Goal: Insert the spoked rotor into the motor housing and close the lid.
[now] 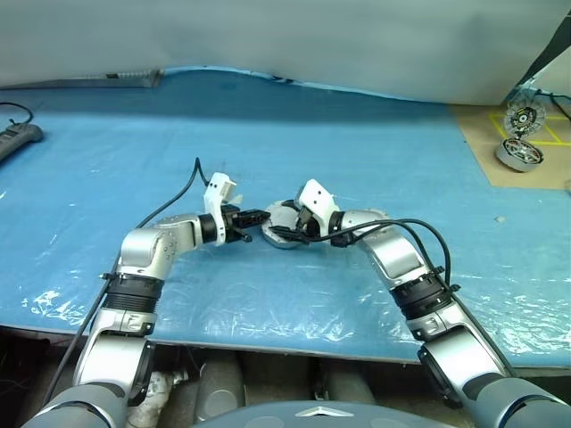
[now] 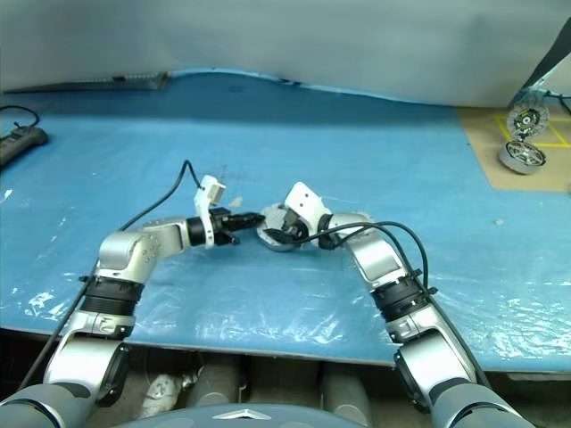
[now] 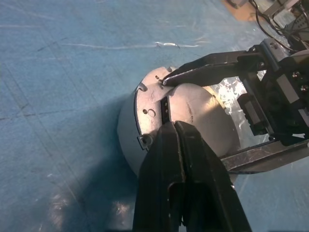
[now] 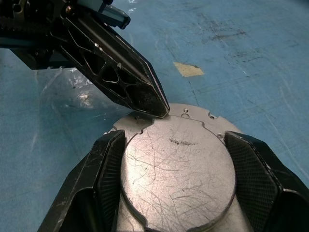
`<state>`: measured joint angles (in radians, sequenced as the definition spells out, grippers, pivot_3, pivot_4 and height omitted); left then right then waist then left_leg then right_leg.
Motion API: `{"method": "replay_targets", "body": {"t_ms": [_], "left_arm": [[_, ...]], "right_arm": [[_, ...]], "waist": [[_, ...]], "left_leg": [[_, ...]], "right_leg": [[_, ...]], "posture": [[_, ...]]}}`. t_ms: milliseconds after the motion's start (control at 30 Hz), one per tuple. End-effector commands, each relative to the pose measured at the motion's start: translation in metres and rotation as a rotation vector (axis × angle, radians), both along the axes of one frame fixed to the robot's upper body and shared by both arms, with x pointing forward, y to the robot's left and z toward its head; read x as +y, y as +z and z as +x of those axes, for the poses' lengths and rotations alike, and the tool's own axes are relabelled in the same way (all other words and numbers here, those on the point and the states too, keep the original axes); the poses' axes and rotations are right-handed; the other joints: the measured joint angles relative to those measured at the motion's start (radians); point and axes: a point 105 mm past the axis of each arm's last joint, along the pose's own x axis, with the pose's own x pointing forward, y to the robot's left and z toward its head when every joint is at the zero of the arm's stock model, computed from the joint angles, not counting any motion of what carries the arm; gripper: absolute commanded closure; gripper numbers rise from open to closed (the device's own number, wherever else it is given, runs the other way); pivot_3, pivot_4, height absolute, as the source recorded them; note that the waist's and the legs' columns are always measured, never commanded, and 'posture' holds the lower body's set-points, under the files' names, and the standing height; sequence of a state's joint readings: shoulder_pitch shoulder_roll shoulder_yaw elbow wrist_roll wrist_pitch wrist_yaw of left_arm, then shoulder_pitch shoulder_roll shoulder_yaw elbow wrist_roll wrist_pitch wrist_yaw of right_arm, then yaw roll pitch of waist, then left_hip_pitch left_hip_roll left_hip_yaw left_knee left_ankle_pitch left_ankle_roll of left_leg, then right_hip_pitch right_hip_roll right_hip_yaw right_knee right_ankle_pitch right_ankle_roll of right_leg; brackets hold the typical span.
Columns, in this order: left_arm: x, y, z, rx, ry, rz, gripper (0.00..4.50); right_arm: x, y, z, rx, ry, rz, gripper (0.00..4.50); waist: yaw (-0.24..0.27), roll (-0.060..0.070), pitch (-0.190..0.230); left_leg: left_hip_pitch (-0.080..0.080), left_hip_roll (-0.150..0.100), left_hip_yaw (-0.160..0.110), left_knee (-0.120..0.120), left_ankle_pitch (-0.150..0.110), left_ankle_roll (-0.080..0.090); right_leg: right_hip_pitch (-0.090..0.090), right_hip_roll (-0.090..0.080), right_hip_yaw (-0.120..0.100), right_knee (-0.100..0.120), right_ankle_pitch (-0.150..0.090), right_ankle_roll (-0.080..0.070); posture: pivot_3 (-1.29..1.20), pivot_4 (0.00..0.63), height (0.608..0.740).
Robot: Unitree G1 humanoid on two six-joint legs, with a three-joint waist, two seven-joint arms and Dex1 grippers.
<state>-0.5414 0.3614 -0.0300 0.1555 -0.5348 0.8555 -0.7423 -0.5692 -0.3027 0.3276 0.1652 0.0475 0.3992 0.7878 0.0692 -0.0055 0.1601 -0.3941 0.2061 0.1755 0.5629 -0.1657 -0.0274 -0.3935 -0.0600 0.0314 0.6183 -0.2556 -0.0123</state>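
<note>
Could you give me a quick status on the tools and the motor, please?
Left tool shut, tip on the lid. Right tool clamped around motor housing. Lid down, plain face up. Nothing in the way.

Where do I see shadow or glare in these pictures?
Left wrist view: a dark shadow lies on the blue sheet beside the motor housing. Right wrist view: the scratched lid shines pale. Left eye view: glare on the sheet's wrinkles near the front edge.
</note>
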Motion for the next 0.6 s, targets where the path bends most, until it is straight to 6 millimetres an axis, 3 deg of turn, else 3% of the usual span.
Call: {"method": "replay_targets", "body": {"t_ms": [33,433,467,533,600], "left_arm": [[0.0,-0.009,0.002,0.016,0.004,0.043,4.49],[-0.001,-0.016,0.003,0.03,0.023,0.046,4.49],[-0.002,-0.015,0.003,0.027,0.018,0.043,4.5],[-0.003,-0.013,0.002,0.022,0.014,0.041,4.5],[-0.003,-0.012,0.002,0.016,0.013,0.04,4.5]], "right_arm": [[-0.012,-0.029,-0.001,0.083,-0.053,-0.081,1.52],[-0.01,-0.028,-0.004,0.099,-0.043,-0.056,1.52],[-0.01,-0.026,-0.006,0.108,-0.036,-0.041,0.79],[-0.012,-0.021,-0.008,0.115,-0.039,-0.021,0.17],[-0.019,-0.014,-0.009,0.116,-0.054,0.002,0.01]], "waist": [[0.0,0.0,0.0],[0.0,0.0,0.0],[0.0,0.0,0.0],[0.002,0.0,0.0],[0.004,0.0,0.0]], "left_leg": [[0.0,0.0,0.0,0.0,0.0,0.0],[0.009,0.0,0.0,-0.007,0.0,0.0],[0.009,0.0,0.0,-0.008,0.0,0.0],[0.008,0.0,0.0,-0.01,0.0,0.0],[0.007,0.0,0.0,-0.011,0.0,0.0]], "right_leg": [[0.001,0.0,0.0,0.0,0.0,0.0],[0.008,-0.001,0.0,-0.007,0.0,0.0],[0.008,-0.001,0.0,-0.008,0.0,0.0],[0.008,-0.001,0.0,-0.01,0.0,0.0],[0.008,-0.001,0.0,-0.012,0.0,0.0]], "posture": [[0.0,0.15,0.74],[0.0,0.15,0.74],[0.0,0.15,0.74],[0.0,0.15,0.74],[0.0,0.15,0.74]]}}
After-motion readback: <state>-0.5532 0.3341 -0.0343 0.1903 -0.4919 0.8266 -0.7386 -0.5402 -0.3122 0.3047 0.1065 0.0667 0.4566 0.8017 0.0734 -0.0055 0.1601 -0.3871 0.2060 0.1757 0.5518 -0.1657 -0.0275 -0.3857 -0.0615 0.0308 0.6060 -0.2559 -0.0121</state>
